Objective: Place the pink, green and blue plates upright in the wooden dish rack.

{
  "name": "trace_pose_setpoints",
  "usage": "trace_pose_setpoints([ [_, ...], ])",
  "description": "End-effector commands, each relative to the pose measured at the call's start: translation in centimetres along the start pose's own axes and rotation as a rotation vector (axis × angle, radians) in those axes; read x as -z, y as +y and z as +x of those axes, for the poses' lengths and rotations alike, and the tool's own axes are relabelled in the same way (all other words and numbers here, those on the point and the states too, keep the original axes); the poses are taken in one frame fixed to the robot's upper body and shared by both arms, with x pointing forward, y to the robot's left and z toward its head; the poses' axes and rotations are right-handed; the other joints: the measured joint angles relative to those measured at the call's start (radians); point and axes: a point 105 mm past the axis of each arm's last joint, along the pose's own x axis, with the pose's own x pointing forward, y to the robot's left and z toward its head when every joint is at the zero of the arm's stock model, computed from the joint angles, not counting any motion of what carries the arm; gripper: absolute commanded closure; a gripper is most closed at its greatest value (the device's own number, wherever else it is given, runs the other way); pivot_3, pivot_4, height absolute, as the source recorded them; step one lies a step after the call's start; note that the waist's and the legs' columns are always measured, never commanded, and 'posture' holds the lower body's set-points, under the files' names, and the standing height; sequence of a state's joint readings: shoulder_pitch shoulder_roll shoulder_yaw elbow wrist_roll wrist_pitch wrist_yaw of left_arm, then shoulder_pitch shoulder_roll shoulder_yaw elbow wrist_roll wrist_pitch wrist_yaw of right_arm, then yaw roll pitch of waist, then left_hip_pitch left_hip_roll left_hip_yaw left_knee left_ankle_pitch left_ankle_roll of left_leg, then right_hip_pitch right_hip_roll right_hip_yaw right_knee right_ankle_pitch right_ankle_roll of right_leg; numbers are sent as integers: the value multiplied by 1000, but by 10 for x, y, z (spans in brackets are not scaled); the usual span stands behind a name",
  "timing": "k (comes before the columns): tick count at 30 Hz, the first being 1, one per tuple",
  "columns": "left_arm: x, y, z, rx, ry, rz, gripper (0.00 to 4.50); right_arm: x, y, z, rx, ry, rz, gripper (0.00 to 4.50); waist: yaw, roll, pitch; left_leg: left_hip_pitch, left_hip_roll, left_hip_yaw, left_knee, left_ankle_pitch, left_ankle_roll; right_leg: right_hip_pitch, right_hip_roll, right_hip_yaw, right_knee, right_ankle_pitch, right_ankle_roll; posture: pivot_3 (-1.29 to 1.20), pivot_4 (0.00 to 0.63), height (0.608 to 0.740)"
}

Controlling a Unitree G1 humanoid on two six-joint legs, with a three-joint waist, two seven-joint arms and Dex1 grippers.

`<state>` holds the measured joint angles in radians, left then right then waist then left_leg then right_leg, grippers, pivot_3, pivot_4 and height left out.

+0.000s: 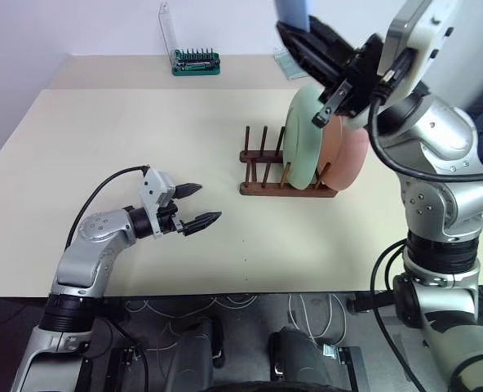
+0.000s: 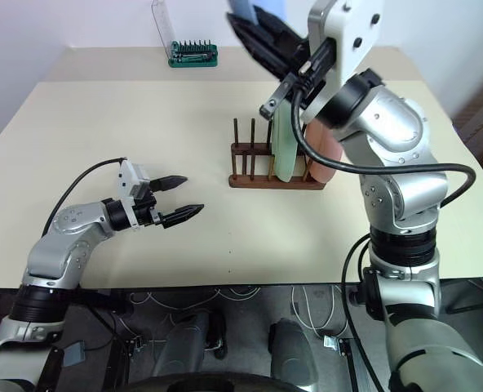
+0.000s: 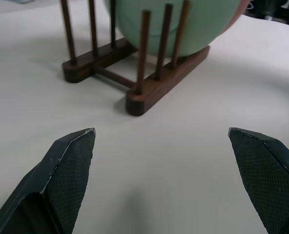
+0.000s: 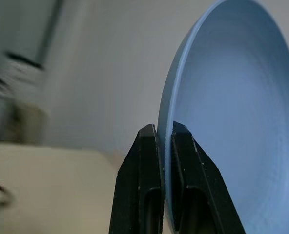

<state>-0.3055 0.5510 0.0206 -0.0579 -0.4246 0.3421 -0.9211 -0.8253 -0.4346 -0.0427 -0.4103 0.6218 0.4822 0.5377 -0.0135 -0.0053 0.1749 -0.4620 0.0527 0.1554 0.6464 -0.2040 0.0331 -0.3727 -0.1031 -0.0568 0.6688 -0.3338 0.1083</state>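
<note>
The wooden dish rack (image 1: 262, 171) stands right of the table's middle. The green plate (image 1: 303, 139) stands upright between its pegs, and the pink plate (image 1: 349, 159) stands upright just behind it, at the rack's right end. High above the rack, my right gripper (image 1: 284, 31) is shut on the rim of the blue plate (image 4: 232, 122), which is edge-on and partly cut off by the frame's top. My left gripper (image 1: 207, 202) hovers low over the table to the left of the rack, open and empty, with its fingers pointing at the rack (image 3: 134, 92).
A green-based tool holder (image 1: 196, 62) with metal bits stands at the table's far edge, with a clear plastic lid (image 1: 166, 28) behind it. A pale flat object (image 1: 287, 62) lies at the far edge behind the rack. Bare tabletop (image 1: 144, 131) spreads left of the rack.
</note>
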Motion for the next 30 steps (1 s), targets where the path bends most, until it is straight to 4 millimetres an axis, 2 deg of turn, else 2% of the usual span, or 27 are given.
trace_pose_setpoints([
  [1, -9, 5, -7, -28, -28, 37, 0, -9, 10, 8, 5, -85, 178, 4460, -4, 0, 0, 0, 0, 0, 0, 0, 0, 0, 0, 0, 0, 0, 0, 0, 150, 732],
  [3, -9, 5, -9, -35, -29, 38, 0, 10, 8, 11, 79, -50, 303, 4460, -9, 0, 0, 0, 0, 0, -1, 0, 0, -1, 0, 0, 2, 0, 0, 0, 150, 732],
  [7, -8, 4, -11, -41, -28, 37, 0, 43, 1, 5, 203, 27, 499, 4460, -6, -1, 0, 0, 0, 0, -1, 0, 0, -1, 0, 0, 1, 0, 0, 0, 150, 732],
  [12, -9, 5, -11, -47, -25, 39, 0, 56, 6, 1, 236, 49, 621, 4460, -5, -1, 0, -1, 0, 0, -1, 0, 0, -2, 0, 0, 1, 0, 0, 0, 150, 732],
  [30, -14, 6, -9, -44, -32, 51, 0, 91, 6, -15, 371, 141, 752, 4460, -7, -1, 0, 0, 0, 0, -2, 0, 0, -2, 0, 0, 1, 0, 0, 0, 150, 732],
])
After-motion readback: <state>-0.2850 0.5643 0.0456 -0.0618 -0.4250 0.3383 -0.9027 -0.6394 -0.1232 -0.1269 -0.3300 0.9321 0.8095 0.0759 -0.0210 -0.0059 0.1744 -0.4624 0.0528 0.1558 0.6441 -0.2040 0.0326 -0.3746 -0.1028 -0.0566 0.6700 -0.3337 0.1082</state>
